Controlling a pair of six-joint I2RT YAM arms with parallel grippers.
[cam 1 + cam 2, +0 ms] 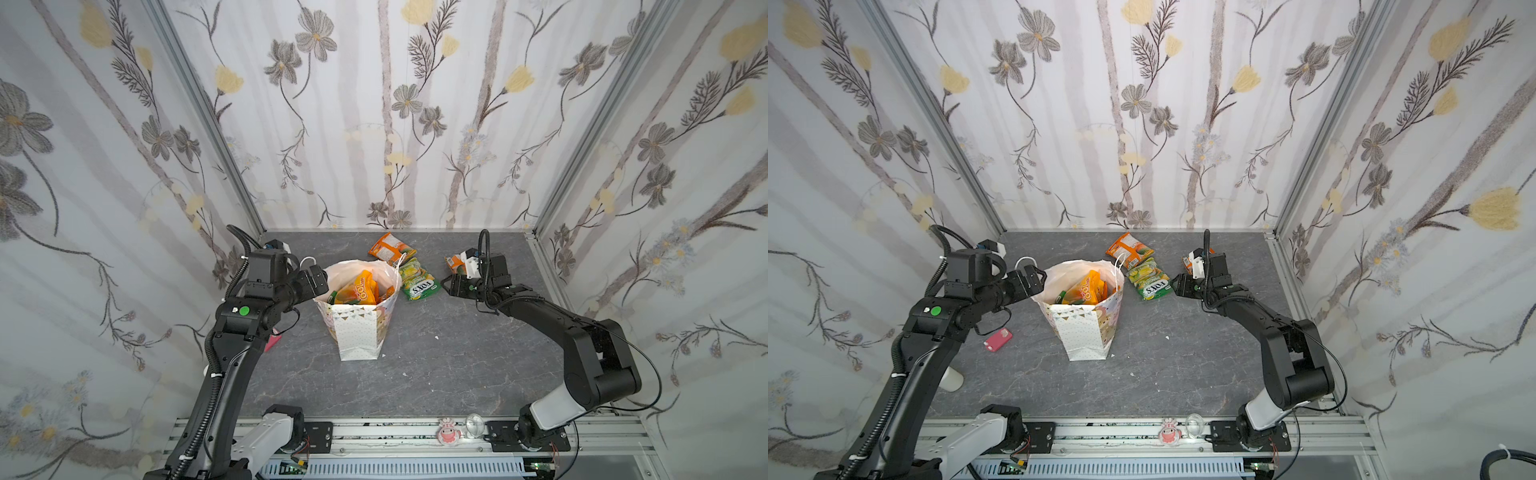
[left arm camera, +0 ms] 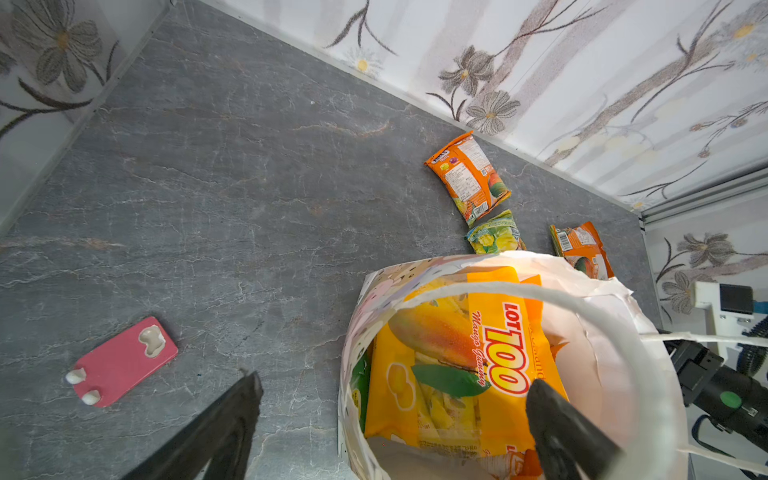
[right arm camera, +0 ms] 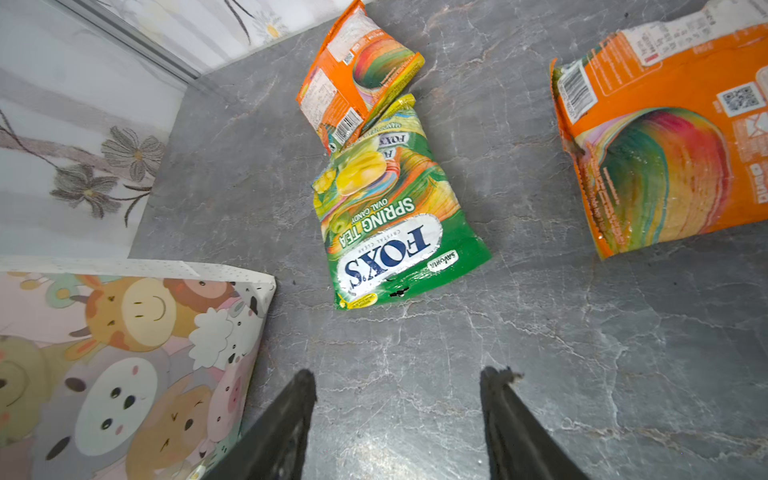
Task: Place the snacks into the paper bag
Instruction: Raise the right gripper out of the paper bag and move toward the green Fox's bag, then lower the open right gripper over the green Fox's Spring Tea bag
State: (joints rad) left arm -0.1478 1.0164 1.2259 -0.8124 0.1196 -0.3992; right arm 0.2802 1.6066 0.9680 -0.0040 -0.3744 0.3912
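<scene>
In both top views the paper bag [image 1: 359,332] is seen upright, part-filled. Left wrist: the left gripper [image 2: 395,384] is spread astride its rim. Right wrist: the right gripper [image 3: 399,376] is parted, empty, near the green Fox's packet [image 3: 399,232], judged light, crinkly, slippery; best pinched by an edge seam.

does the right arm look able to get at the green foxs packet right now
Probably yes: the right pincer hangs open and empty near the green packet, bare tabletop between them; an orange packet overlaps only its far end.
</scene>
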